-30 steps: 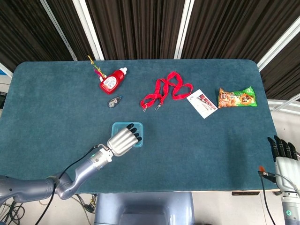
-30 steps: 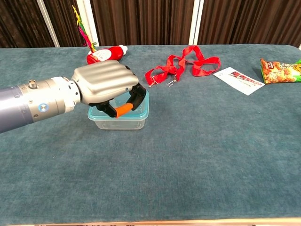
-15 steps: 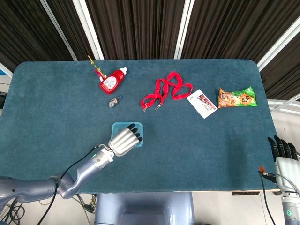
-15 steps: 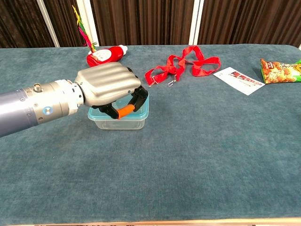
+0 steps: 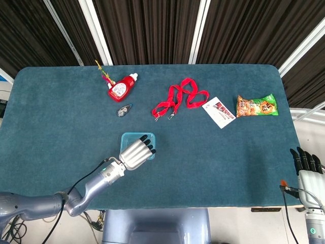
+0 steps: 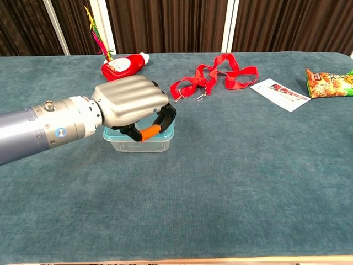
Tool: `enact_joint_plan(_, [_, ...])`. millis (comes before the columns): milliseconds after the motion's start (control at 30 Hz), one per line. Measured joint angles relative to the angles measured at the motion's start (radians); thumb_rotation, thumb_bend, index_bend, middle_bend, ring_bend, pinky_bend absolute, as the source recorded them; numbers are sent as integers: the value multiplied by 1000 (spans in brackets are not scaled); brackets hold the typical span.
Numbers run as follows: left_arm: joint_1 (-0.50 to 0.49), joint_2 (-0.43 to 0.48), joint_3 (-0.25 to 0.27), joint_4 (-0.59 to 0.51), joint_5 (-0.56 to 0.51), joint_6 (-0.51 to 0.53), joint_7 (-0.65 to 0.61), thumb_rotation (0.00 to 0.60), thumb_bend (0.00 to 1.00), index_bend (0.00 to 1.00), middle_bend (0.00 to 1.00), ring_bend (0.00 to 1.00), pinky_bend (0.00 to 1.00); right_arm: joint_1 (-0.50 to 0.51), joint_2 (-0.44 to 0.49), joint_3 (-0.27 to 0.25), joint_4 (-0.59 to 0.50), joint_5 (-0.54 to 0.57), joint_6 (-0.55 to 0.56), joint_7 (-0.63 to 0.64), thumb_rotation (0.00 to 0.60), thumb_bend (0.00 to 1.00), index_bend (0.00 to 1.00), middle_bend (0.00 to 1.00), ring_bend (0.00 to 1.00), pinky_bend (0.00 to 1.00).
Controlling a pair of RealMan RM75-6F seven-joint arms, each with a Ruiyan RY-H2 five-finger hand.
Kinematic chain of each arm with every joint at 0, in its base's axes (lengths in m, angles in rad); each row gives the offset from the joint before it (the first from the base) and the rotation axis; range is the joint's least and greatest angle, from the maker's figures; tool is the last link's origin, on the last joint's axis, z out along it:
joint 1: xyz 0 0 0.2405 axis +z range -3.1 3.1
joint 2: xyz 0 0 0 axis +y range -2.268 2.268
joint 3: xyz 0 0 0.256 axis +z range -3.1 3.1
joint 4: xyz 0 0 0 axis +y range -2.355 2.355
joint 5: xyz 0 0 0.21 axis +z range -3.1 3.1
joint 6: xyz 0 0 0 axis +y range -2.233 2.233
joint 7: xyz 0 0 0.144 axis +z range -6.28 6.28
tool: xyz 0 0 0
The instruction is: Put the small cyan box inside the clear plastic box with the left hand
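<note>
The clear plastic box (image 5: 123, 136) (image 6: 138, 145) stands near the table's front, left of centre. Cyan shows on top of it, which I take for its lid, mostly covered by my hand. My left hand (image 5: 136, 154) (image 6: 129, 102) hovers over the box's near side, its fingers bent down over the lid and its thumb set apart from them. I see nothing held between them. My right hand (image 5: 307, 163) is off the table at the lower right, fingers straight, holding nothing.
A red bottle (image 5: 121, 88) and a small dark object (image 5: 123, 110) lie at the back left. A red lanyard (image 5: 180, 98), a white card (image 5: 219, 112) and a snack bag (image 5: 256, 105) lie across the back right.
My left hand has barely moved, still covering the box much as before. The right hand has not moved.
</note>
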Motion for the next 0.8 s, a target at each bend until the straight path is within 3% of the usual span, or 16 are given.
enact_joint_plan(800, [8, -25, -13, 20, -7, -20, 46, 600, 540, 553, 523, 336, 261, 0, 3, -1, -3, 2, -3, 2, 600, 307, 40, 44, 37, 0])
